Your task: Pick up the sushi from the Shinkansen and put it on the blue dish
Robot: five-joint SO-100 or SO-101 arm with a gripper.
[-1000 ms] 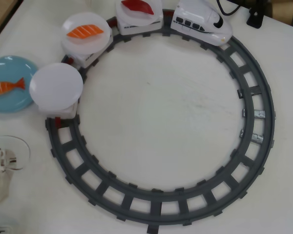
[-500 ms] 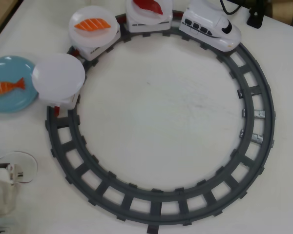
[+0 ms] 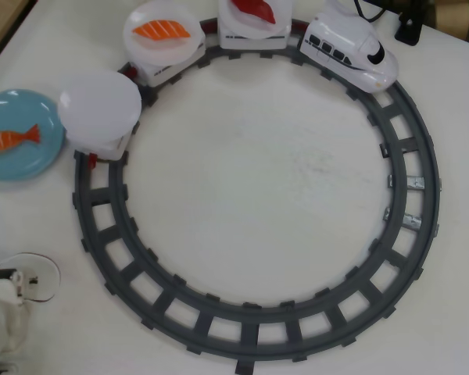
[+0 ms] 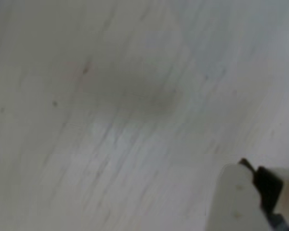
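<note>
Overhead shows the sushi (image 3: 12, 139) on the blue dish (image 3: 33, 160); wrist view, blurred, perhaps bare table (image 4: 111, 120).

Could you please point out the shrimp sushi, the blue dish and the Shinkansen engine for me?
shrimp sushi (image 3: 10, 139), overhead view, on the middle of its striped body.
blue dish (image 3: 33, 160), overhead view, on its bare lower right part.
Shinkansen engine (image 3: 345, 41), overhead view, on its white roof.

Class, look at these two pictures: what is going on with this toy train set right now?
Nothing is being handled. The shrimp sushi already lies on the blue dish left of the track. The Shinkansen stands at the loop's top; the white plate on its last car is empty. The wrist view shows mostly bare table and part of the pincer.
</note>
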